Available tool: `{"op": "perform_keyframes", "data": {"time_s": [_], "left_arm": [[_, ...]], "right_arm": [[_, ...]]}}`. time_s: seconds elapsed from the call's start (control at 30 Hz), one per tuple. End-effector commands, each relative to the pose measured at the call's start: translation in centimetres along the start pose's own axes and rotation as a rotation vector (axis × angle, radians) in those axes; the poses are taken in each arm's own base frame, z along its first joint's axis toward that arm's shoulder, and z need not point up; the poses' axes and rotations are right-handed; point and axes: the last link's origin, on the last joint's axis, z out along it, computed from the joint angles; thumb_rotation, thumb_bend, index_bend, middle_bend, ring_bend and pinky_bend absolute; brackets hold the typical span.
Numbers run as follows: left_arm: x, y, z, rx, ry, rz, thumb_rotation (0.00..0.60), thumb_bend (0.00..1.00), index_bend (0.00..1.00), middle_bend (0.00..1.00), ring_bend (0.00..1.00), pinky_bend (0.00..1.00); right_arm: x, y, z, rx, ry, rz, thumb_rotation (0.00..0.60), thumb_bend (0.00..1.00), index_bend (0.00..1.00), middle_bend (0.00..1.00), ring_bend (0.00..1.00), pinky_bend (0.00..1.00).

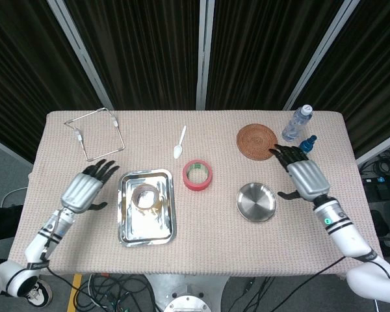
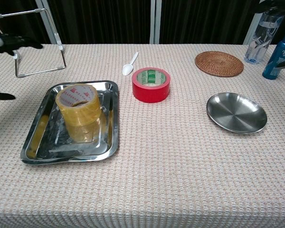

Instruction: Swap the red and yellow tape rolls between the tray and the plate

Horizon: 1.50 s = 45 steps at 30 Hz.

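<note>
Yellow tape roll (image 2: 78, 104): sitting flat, hole upward, in the far half of the tray (image 2: 109, 133), to the right of the left hand (image 1: 86, 190) and well apart from it. Nothing is holding the roll.

Tray: a shiny rectangular steel pan, lying just beside the left hand on that hand's right, not touching it.

Red tape roll (image 2: 151, 84): lying flat on the tablecloth (image 2: 161, 180), between the tray and the plate (image 2: 236, 112), just off the tray's far right corner. It is sitting left of the right hand (image 1: 302, 176) and well apart from it; neither hand is touching it.

Plate: a round steel dish, carrying nothing, resting just left of and slightly nearer than the right hand, close beside it.

Left hand: hovering palm down over the cloth, fingers spread and pointing away from the robot, gripping nothing.

Right hand: hovering palm down, fingers spread, thumb reaching toward the plate, gripping nothing.

White spoon (image 1: 180, 143): lying beyond the red tape roll, toward the far edge.

Woven coaster (image 1: 257, 141): lying just beyond and left of the right hand's fingertips.

Clear bottle (image 1: 296, 123) and blue bottle (image 1: 305, 143): standing just beyond the right hand.

Wire stand (image 1: 95, 134): standing beyond the left hand.
</note>
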Motion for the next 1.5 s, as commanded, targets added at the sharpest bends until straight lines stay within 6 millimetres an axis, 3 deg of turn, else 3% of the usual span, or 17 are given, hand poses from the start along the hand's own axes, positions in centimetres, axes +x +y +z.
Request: {"op": "perform_keyframes", "data": {"time_s": [0.03, 0.17, 0.33, 0.8, 0.93, 1.03, 1.23, 1.37, 1.5], "left_arm": [[0.5, -3.3, -3.6, 0.164, 0.041, -0.018, 0.600, 0.11, 0.06, 0.03, 0.00, 0.20], [0.0, -4.0, -6.4, 0.203, 0.078, -0.062, 0.600, 0.11, 0.06, 0.03, 0.00, 0.20], [-0.8, -4.4, -8.4, 0.227, 0.084, -0.090, 0.600, 0.11, 0.06, 0.03, 0.00, 0.20], [-0.8, -4.9, -10.6, 0.260, 0.100, -0.136, 0.600, 0.11, 0.06, 0.04, 0.00, 0.20], [-0.9, -4.9, -10.8, 0.261, 0.100, -0.142, 0.600, 0.11, 0.06, 0.04, 0.00, 0.20], [-0.8, -5.0, -11.0, 0.262, 0.104, -0.146, 0.600, 0.11, 0.06, 0.04, 0.00, 0.20], [-0.7, -4.6, -11.2, 0.253, 0.109, -0.148, 0.600, 0.11, 0.06, 0.04, 0.00, 0.20], [-1.0, -4.3, -11.5, 0.258, 0.102, -0.155, 0.600, 0.11, 0.06, 0.04, 0.00, 0.20], [-1.3, -3.8, -11.8, 0.254, 0.093, -0.166, 0.600, 0.11, 0.06, 0.04, 0.00, 0.20]], "right_arm": [[-2.0, -4.6, 4.3, 0.094, -0.082, -0.014, 0.600, 0.03, 0.00, 0.00, 0.00, 0.00], [-4.1, -8.1, 7.9, 0.143, -0.129, -0.057, 0.600, 0.01, 0.00, 0.00, 0.00, 0.00], [-5.9, -11.1, 10.8, 0.152, -0.156, -0.070, 0.600, 0.01, 0.00, 0.00, 0.00, 0.00], [-9.4, -14.5, 14.5, 0.125, -0.209, -0.087, 0.600, 0.05, 0.00, 0.02, 0.00, 0.00], [-9.7, -14.7, 14.8, 0.118, -0.192, -0.101, 0.600, 0.09, 0.00, 0.10, 0.00, 0.03], [-9.9, -14.8, 15.0, 0.113, -0.177, -0.104, 0.600, 0.11, 0.00, 0.15, 0.03, 0.12], [-9.6, -14.9, 14.5, 0.125, -0.119, -0.085, 0.600, 0.17, 0.15, 0.29, 0.23, 0.32], [-8.0, -14.1, 12.7, 0.143, -0.066, -0.067, 0.600, 0.18, 0.19, 0.31, 0.25, 0.34], [-5.0, -11.7, 9.4, 0.140, 0.011, -0.081, 0.600, 0.18, 0.19, 0.31, 0.25, 0.34]]}}
